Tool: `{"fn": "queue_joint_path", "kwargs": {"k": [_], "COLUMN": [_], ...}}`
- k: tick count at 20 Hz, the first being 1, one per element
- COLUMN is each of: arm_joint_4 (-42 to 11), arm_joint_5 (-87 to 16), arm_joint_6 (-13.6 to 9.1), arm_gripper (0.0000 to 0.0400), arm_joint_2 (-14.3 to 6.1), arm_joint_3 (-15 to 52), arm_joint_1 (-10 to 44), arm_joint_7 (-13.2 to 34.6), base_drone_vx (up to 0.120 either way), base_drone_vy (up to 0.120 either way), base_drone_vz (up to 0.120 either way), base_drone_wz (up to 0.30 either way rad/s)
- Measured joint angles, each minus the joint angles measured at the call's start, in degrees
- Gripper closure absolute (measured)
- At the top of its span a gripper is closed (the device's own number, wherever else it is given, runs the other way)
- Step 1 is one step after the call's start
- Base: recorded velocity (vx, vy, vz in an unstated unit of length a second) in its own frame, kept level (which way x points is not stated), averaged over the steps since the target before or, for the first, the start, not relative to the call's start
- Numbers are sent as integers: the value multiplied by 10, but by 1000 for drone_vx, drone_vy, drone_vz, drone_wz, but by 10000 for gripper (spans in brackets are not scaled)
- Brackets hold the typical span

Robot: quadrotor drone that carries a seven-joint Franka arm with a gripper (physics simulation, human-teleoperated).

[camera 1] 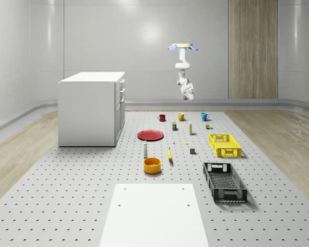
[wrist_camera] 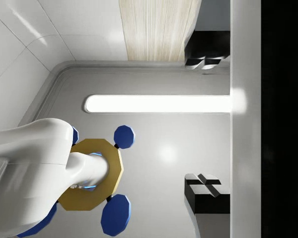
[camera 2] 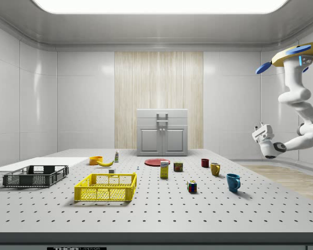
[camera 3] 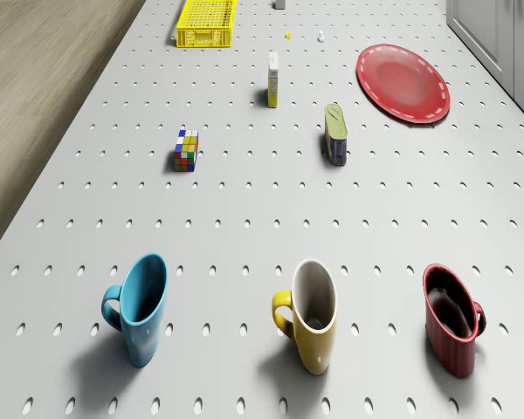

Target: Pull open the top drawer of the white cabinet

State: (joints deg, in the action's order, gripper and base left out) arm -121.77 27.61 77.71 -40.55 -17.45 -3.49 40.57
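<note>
The white cabinet [camera 1: 90,108] stands on the perforated table at the whole-scene view's left. Its drawer fronts face right there, and the top drawer [camera 1: 121,83] sits flush and shut. The side view shows that front [camera 2: 162,115] head on, with its handle at the middle. The drone [camera 1: 183,47] hovers high over the row of mugs, well right of the cabinet. Its arm hangs down and curls back upward. The gripper [camera 2: 259,130] is far from the drawer and points up toward the drone [wrist_camera: 89,173]. Its dark fingers [wrist_camera: 204,61] are spread apart, with nothing between them.
Blue [camera 3: 140,305], yellow [camera 3: 310,314] and red [camera 3: 452,319] mugs stand below the drone. Beyond them lie a red plate [camera 3: 403,82], a can [camera 3: 335,133], a colour cube [camera 3: 185,150] and a small carton [camera 3: 272,78]. Yellow [camera 1: 224,144] and black [camera 1: 224,181] crates sit at the right.
</note>
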Motion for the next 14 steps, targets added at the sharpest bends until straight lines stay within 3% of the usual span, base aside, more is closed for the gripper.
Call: {"fn": "queue_joint_path", "kwargs": {"k": [3,8,14], "arm_joint_4": [-53,-116,-150], "arm_joint_5": [135,253,300], "arm_joint_6": [0,6,21], "arm_gripper": [89,92,94], "arm_joint_2": [-7,-22,-40], "arm_joint_3": [-88,-168,-213], "arm_joint_1": [-30,-74,-112], "arm_joint_7": [-23,-44,-50], "base_drone_vx": [0,112,120], "base_drone_vy": [0,-120,-120], "base_drone_vz": [0,0,120], "base_drone_wz": [0,0,0]}}
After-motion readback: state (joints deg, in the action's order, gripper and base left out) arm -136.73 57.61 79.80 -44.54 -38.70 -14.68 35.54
